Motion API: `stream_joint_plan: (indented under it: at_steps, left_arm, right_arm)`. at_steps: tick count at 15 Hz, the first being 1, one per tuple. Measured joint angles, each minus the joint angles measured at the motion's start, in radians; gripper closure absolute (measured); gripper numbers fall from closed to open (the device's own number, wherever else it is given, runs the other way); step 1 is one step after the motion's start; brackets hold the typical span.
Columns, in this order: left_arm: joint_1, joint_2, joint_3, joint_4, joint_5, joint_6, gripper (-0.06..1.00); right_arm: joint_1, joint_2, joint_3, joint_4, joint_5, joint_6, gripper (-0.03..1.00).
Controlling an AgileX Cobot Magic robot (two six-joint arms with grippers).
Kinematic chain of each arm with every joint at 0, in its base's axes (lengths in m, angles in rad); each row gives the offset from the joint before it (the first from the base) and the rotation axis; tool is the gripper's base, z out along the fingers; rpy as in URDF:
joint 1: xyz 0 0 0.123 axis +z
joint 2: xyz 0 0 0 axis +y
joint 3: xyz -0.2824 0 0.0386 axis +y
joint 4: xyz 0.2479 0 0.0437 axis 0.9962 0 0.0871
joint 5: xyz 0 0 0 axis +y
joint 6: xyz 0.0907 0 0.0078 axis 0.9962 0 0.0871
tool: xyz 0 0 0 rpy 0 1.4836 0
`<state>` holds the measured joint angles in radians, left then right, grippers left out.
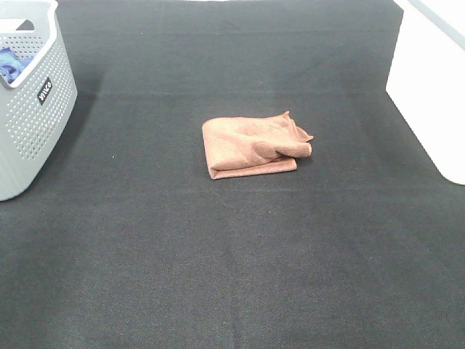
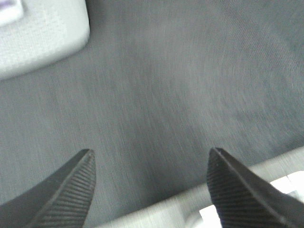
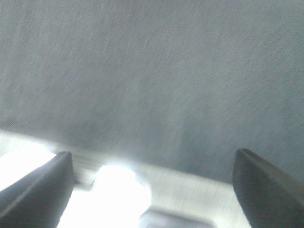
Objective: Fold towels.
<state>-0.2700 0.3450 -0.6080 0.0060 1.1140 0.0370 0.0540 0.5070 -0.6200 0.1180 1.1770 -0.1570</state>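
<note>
The reddish-brown towel (image 1: pixel 254 145) lies folded in a small rectangle on the dark table cloth (image 1: pixel 218 262), near the middle in the exterior high view. Its right side is bunched, with a loose corner sticking out. No arm or gripper shows in that view. In the left wrist view my left gripper (image 2: pixel 149 164) is open and empty above bare dark cloth. In the right wrist view my right gripper (image 3: pixel 154 164) is open wide and empty above bare dark cloth near a bright table edge. Neither wrist view shows the towel.
A grey perforated basket (image 1: pixel 33 109) stands at the far left with a blue cloth (image 1: pixel 11 64) inside; its corner also shows in the left wrist view (image 2: pixel 42 33). A white box (image 1: pixel 429 87) stands at the far right.
</note>
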Motion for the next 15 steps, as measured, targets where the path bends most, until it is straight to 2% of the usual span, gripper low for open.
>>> stream_joint_plan:
  at_steps: [3,7,15]
  left_arm:
    - [0.000,-0.120,0.073,-0.029,-0.020,0.044,0.30]
    - [0.000,-0.131,0.109,-0.094,-0.055,0.133,0.30]
    - [0.000,-0.131,0.109,-0.097,-0.055,0.141,0.30]
  right_arm:
    - [0.000,-0.146,0.073,-0.007,-0.025,-0.026,0.12]
    - [0.000,-0.194,0.085,-0.004,-0.053,-0.034,0.12]
    - [0.000,-0.194,0.108,0.015,-0.103,-0.034,0.12]
